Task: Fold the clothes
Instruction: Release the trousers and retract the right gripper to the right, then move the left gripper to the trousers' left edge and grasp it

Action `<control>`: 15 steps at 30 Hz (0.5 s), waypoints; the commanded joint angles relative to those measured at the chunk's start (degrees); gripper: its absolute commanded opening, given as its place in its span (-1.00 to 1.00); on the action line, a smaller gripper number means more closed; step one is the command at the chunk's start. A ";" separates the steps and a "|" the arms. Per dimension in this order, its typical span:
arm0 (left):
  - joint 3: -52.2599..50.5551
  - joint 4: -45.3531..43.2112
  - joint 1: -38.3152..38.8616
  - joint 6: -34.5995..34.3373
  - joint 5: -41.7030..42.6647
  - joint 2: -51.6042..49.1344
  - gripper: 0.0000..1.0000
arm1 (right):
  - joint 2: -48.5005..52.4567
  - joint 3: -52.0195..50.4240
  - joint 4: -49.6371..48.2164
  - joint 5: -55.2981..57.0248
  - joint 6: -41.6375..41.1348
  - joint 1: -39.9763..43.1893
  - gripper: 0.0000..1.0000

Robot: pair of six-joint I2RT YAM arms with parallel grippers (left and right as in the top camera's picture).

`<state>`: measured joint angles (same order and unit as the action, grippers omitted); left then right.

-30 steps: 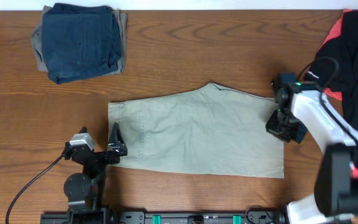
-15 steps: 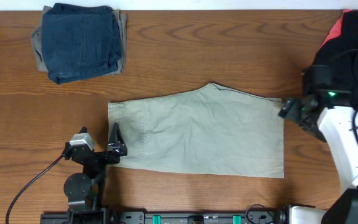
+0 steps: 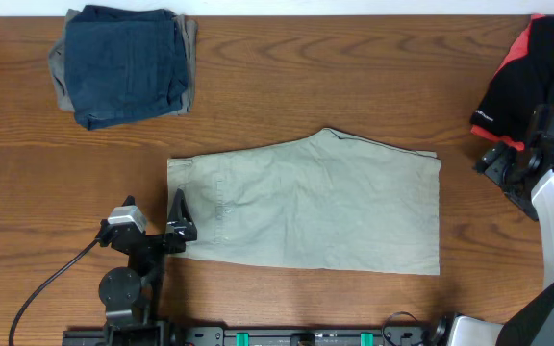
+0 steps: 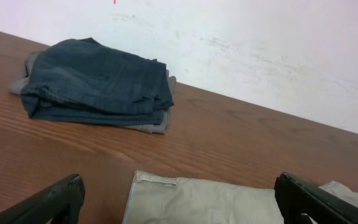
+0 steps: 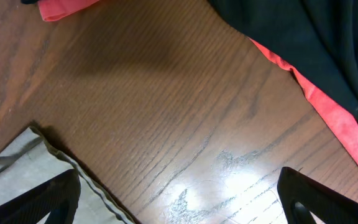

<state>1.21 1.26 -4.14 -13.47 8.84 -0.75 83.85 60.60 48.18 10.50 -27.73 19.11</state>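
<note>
The clothes, light khaki shorts (image 3: 306, 207), lie flat on the wooden table (image 3: 287, 86) in the overhead view, waistband to the left. My left gripper (image 3: 152, 210) stands open at their near left corner. In the left wrist view its jaws straddle the shorts' waistband corner (image 4: 166, 186), with nothing held in the left gripper (image 4: 179, 205). My right gripper (image 3: 501, 171) is open, apart from the shorts and to the right of their right edge. The right wrist view shows bare wood under the right gripper (image 5: 179, 199), and a hem corner of the shorts (image 5: 17, 168) at lower left.
A folded dark blue denim pile (image 3: 123, 62) sits at the back left, also in the left wrist view as the denim pile (image 4: 98, 78). A black and red garment (image 3: 537, 67) lies at the back right, close beside my right arm; the same garment (image 5: 316, 50) fills the right wrist view's upper right.
My right gripper was shut at the shorts' right edge; it has opened, let go and drawn away to the right toward the black garment. The left arm has not moved.
</note>
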 commanded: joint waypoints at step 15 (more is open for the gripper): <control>-0.92 1.18 -0.28 -22.56 17.84 -1.01 0.96 | -0.61 0.42 0.02 -0.04 1.03 0.37 0.99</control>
<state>1.21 0.73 -4.14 -22.98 14.37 -1.04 83.85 60.60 48.18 10.24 -27.55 19.16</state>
